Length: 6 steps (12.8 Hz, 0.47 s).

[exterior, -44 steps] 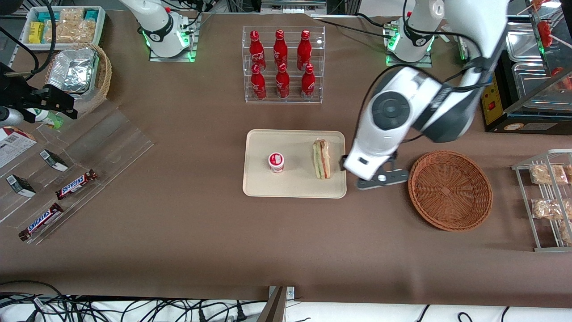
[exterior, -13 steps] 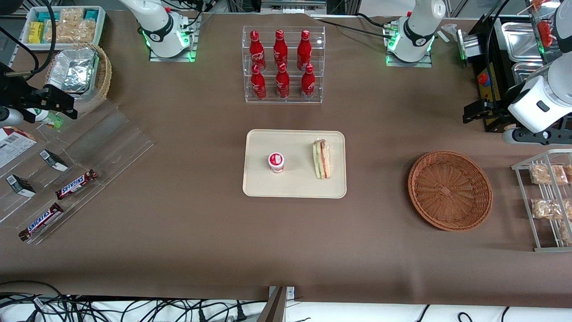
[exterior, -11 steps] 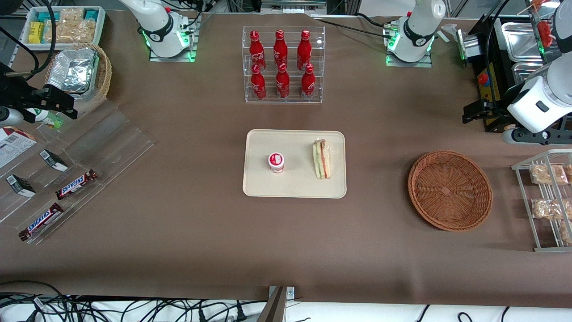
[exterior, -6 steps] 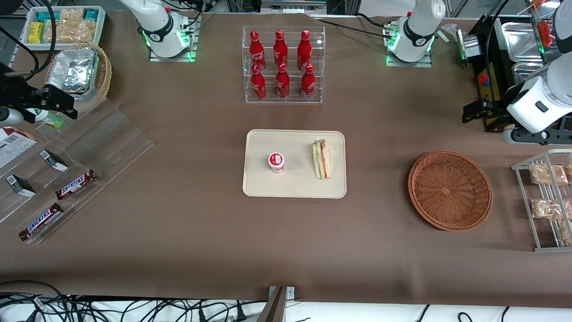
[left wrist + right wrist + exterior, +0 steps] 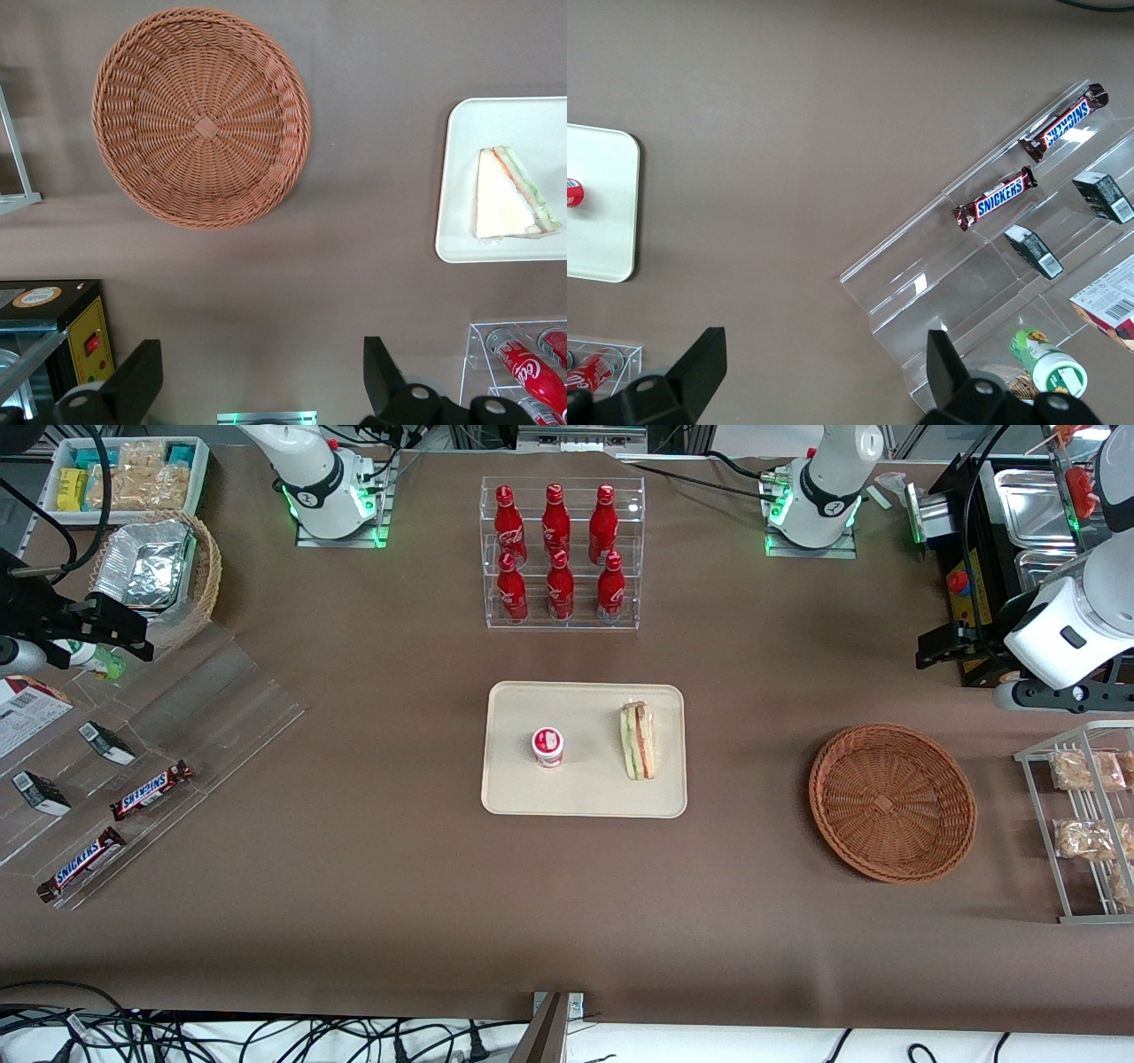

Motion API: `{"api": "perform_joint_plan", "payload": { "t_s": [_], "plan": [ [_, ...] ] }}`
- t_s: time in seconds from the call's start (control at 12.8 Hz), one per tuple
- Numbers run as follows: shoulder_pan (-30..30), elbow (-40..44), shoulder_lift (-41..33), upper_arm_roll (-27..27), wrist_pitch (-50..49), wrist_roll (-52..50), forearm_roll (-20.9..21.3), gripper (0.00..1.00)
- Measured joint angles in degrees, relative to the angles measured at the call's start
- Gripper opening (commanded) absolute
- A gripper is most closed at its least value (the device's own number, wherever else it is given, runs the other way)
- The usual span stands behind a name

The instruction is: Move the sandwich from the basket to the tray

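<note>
The sandwich (image 5: 638, 740) lies on the cream tray (image 5: 585, 793), at the tray's end nearest the basket. It also shows in the left wrist view (image 5: 509, 197) on the tray (image 5: 461, 177). The reddish-brown wicker basket (image 5: 892, 802) is empty, as the left wrist view (image 5: 202, 115) also shows. My left gripper (image 5: 943, 646) is raised at the working arm's end of the table, farther from the front camera than the basket. It is open and empty (image 5: 263, 390), with its fingers wide apart.
A small red-lidded cup (image 5: 547, 746) stands on the tray. A clear rack of red bottles (image 5: 561, 553) stands farther back. A wire rack of snack packets (image 5: 1085, 819) stands beside the basket. A black appliance (image 5: 1045, 602) is by the gripper. Clear shelves with chocolate bars (image 5: 115, 815) lie toward the parked arm's end.
My left arm has drawn away from the gap between tray and basket to the working arm's end of the table. Over the last second it has hardly moved. The sandwich has stayed on the tray.
</note>
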Motion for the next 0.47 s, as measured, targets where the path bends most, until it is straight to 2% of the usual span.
{"api": "perform_joint_plan", "payload": {
  "t_s": [0.47],
  "plan": [
    [0.0,0.7,0.0,0.0,0.0,0.0,0.0,1.00]
  ]
}}
